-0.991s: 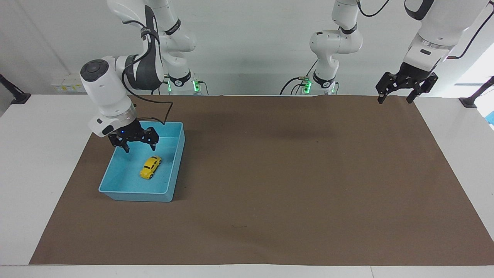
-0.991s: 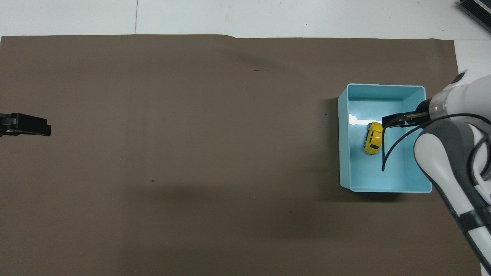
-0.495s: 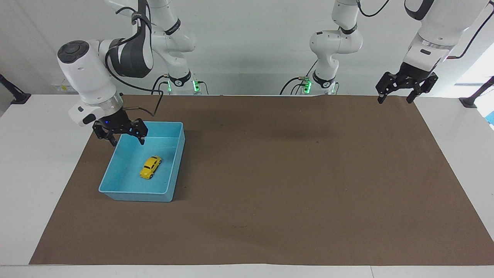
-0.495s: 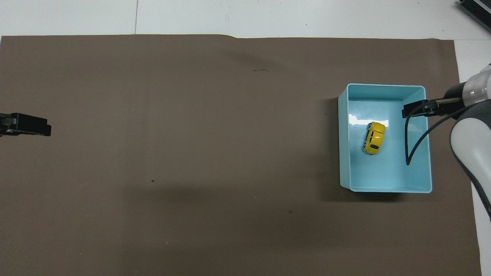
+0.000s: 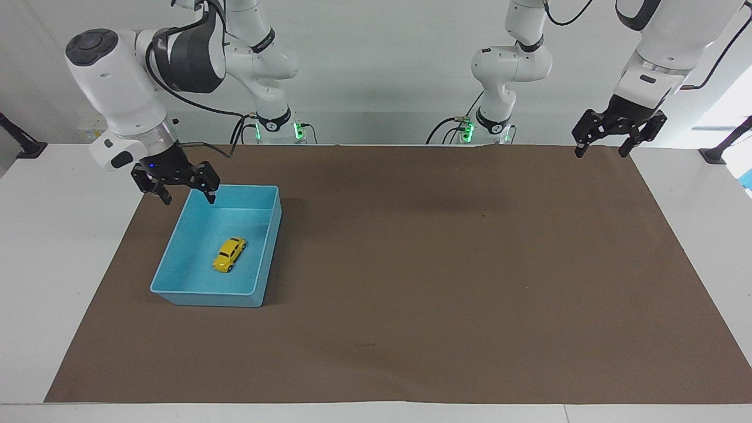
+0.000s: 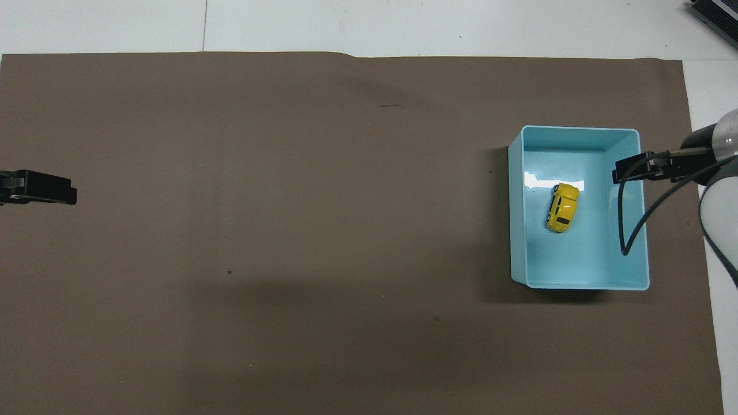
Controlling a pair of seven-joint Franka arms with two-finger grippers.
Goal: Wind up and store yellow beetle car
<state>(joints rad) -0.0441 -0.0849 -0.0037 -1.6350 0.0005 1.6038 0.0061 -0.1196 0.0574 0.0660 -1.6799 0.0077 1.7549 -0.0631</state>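
The yellow beetle car [image 5: 229, 254] lies on its wheels on the floor of a light blue bin [image 5: 205, 298], near the bin's middle; it also shows in the overhead view [image 6: 563, 207]. My right gripper [image 5: 188, 199] is open and empty, raised over the bin's rim [image 6: 644, 230] at the right arm's end of the table, apart from the car. It also shows in the overhead view [image 6: 628, 171]. My left gripper [image 5: 601, 153] is open and empty and waits over the middle of the mat's edge at the left arm's end, also seen in the overhead view [image 6: 40, 189].
A brown mat [image 5: 440, 264] covers most of the white table [image 5: 47, 247]. A black cable [image 6: 625, 230] from the right wrist hangs over the bin. The bin stands toward the right arm's end of the mat.
My right gripper has risen and drawn back from just over the car to the bin's rim. The car stays in the bin. The left arm has not moved.
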